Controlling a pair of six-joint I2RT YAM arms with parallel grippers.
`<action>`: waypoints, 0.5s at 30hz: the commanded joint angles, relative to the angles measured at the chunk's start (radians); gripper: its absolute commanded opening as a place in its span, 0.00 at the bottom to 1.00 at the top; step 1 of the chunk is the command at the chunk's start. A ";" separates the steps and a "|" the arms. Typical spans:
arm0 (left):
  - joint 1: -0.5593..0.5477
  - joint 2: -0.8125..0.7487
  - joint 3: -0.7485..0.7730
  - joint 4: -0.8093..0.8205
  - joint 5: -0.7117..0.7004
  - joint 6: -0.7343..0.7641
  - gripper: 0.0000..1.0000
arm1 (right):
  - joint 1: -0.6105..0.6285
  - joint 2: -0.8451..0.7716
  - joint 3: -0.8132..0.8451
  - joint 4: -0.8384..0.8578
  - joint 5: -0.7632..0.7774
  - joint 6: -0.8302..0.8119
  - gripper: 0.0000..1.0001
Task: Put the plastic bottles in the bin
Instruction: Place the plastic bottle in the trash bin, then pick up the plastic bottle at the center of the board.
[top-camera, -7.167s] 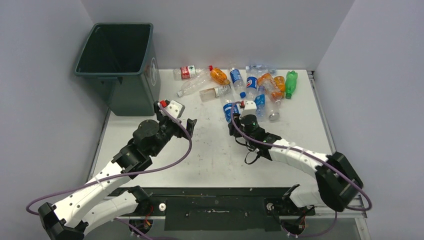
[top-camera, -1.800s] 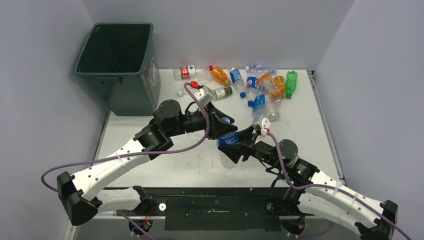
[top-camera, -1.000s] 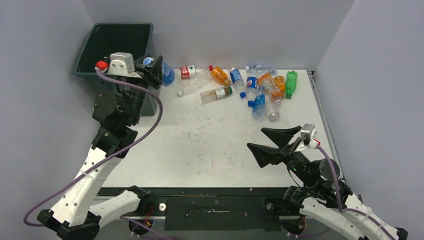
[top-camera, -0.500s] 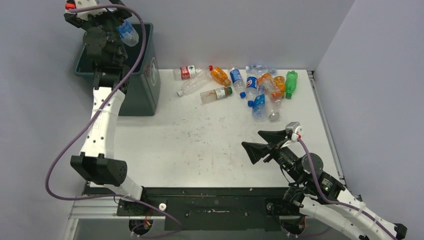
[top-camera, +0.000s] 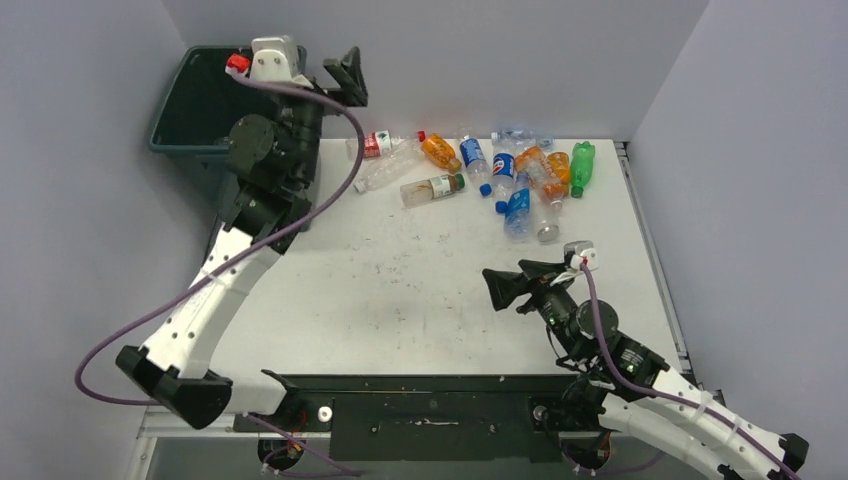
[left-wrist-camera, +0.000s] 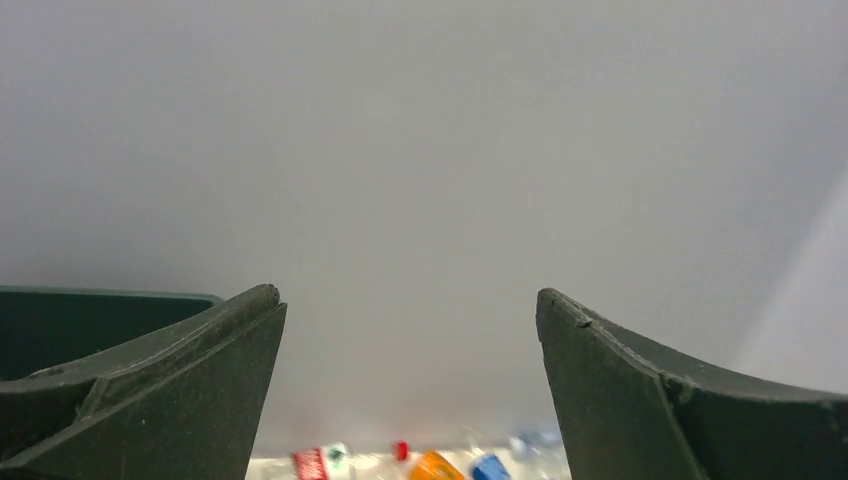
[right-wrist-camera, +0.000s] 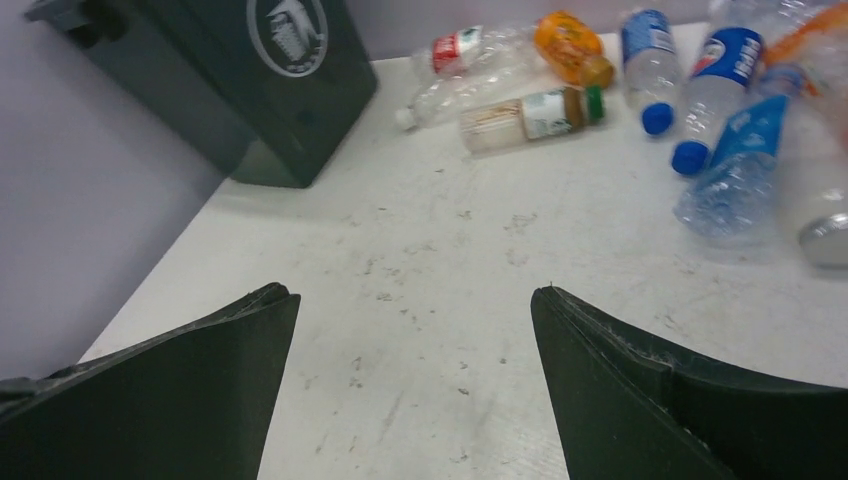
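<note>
Nearest you, your right gripper (top-camera: 510, 280) hovers over the table (top-camera: 400, 300) with its two fingers spread wide. It holds nothing and touches nothing, and it points towards the far side.

Beyond it, the plastic bottles (top-camera: 500, 175) lie on their sides in a loose band along the table's far edge, well apart from that gripper. You can count about eleven; where they overlap at the right end the count is unsure. One green bottle (top-camera: 582, 165) lies farthest right. At least two are orange, one of them the orange bottle (top-camera: 438, 152) near the middle. Three carry blue labels. One clear bottle has a red label (top-camera: 375, 143) and lies closest to the bin. One has a pale label and a green cap (top-camera: 432, 186).

Farthest, the single bin (top-camera: 185, 148) stands at the far left corner. Your left gripper (left-wrist-camera: 405, 292) is raised high by the bin's right rim and faces the back wall (left-wrist-camera: 420, 150). Its fingers are fully apart and empty.
</note>
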 joint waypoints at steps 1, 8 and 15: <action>-0.127 -0.116 -0.077 -0.162 0.158 -0.024 0.96 | 0.001 0.100 -0.029 0.083 0.350 0.122 0.90; -0.224 -0.240 -0.340 -0.445 0.319 -0.087 0.96 | -0.096 0.308 0.008 0.164 0.484 0.211 0.90; -0.223 -0.416 -0.647 -0.431 0.302 -0.067 0.96 | -0.500 0.502 0.040 0.283 0.167 0.311 0.90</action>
